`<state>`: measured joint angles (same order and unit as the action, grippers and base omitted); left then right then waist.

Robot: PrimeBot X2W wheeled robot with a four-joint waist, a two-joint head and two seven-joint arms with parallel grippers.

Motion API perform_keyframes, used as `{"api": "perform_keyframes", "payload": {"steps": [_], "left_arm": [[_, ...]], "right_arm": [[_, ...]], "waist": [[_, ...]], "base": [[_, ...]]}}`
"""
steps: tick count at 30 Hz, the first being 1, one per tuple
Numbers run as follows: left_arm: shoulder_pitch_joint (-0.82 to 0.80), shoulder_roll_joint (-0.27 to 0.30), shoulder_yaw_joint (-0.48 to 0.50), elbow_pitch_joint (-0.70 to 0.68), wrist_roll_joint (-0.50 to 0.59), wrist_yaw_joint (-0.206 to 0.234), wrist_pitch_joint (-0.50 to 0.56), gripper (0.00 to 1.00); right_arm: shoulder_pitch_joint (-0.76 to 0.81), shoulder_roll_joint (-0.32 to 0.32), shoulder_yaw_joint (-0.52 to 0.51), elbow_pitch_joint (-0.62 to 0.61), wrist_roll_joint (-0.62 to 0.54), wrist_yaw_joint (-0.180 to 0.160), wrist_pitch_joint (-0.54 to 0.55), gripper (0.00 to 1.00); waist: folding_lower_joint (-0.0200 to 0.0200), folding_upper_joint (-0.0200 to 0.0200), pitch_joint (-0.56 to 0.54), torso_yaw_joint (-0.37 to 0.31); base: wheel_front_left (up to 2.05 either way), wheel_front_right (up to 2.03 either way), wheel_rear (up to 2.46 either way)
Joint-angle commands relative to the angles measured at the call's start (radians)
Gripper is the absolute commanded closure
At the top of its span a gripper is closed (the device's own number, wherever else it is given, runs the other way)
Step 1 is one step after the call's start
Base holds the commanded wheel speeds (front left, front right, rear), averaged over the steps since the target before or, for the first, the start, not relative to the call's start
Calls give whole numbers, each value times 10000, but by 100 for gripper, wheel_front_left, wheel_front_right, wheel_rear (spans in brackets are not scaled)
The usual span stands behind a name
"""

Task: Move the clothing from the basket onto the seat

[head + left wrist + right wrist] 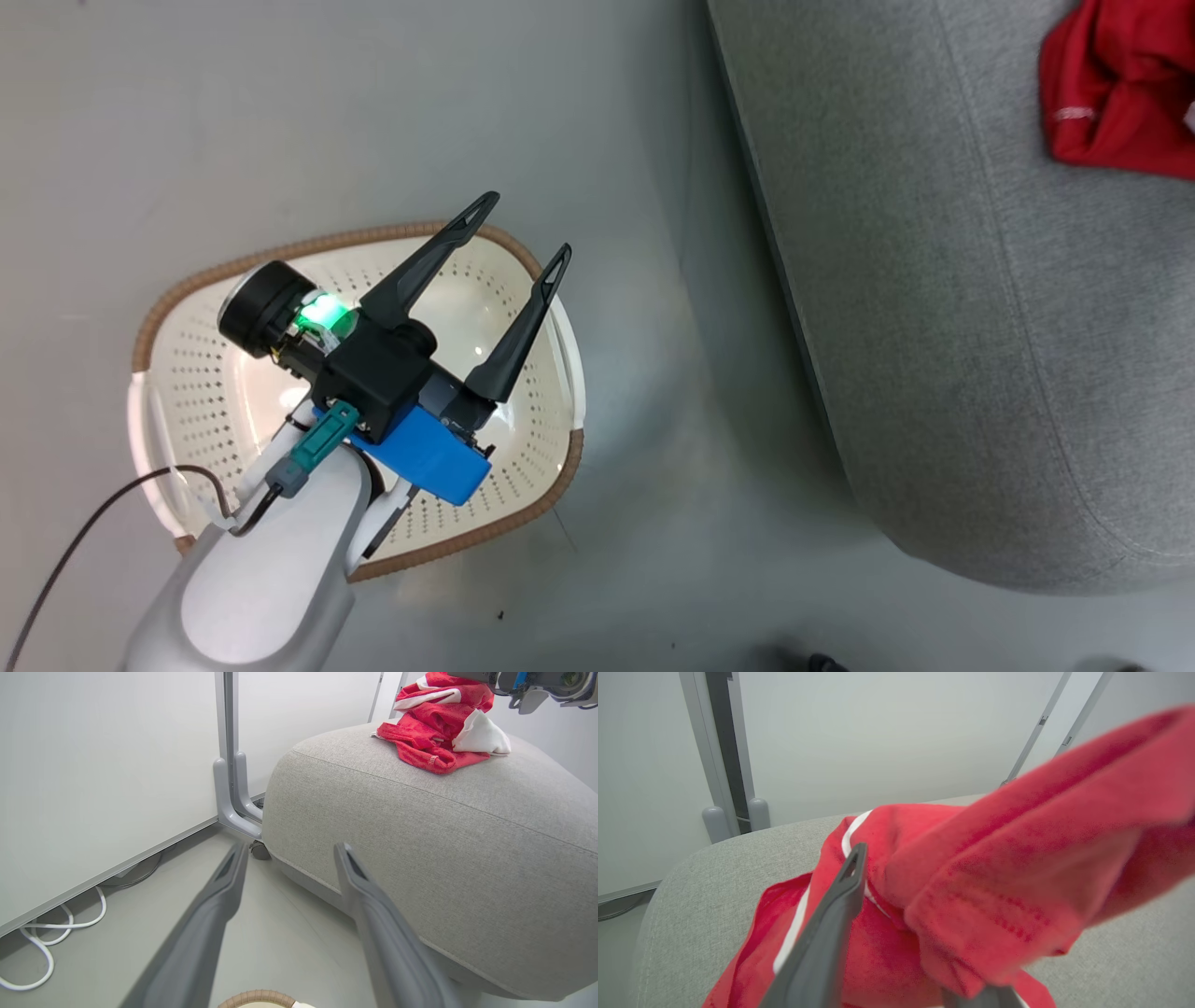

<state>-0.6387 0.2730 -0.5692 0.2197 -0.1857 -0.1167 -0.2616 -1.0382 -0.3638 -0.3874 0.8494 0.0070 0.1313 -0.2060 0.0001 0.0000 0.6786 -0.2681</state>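
The basket (201,392), cream with a brown rim, stands on the floor, and what I see of its inside holds nothing. My left gripper (527,224) hovers over it, open, fingers wide apart (290,848) and bare. The grey seat (934,327) lies to the right. Red clothing (1120,93) with white panels sits bunched on the seat (420,835), under my right arm's wrist (537,683). In the right wrist view the clothing (994,882) drapes over one finger of my right gripper (901,858). Its other finger stands off to the side, so the jaws are apart just above the seat (714,882).
A white wall panel runs behind the seat, with a grey post (229,788) and its foot at the seat's corner. A white cable (46,942) loops on the floor along the wall. Grey floor separates basket and seat.
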Motion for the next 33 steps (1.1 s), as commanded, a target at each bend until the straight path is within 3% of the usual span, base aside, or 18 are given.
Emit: {"api": "perform_keyframes", "payload": {"steps": [1, 16, 33], "left_arm": [[188, -44, 107, 16, -92, 44, -42, 0], [2708, -1117, 1515, 608, -707, 217, -39, 0], [5065, -1918, 3525, 800, -558, 124, -40, 0]], "right_arm": [[243, -100, 129, 86, -64, -11, -107, 0], [3075, 383, 1231, -759, -438, -11, -98, 0], [8381, 2439, 1854, -5901, -154, -11, 1319, 0]], "waist": [[-1, 0, -423, 96], [-1, 0, -3895, 788], [-1, 0, -6205, 2387]], "base": [[0, 0, 0], [0, 0, 0], [0, 0, 0]]}}
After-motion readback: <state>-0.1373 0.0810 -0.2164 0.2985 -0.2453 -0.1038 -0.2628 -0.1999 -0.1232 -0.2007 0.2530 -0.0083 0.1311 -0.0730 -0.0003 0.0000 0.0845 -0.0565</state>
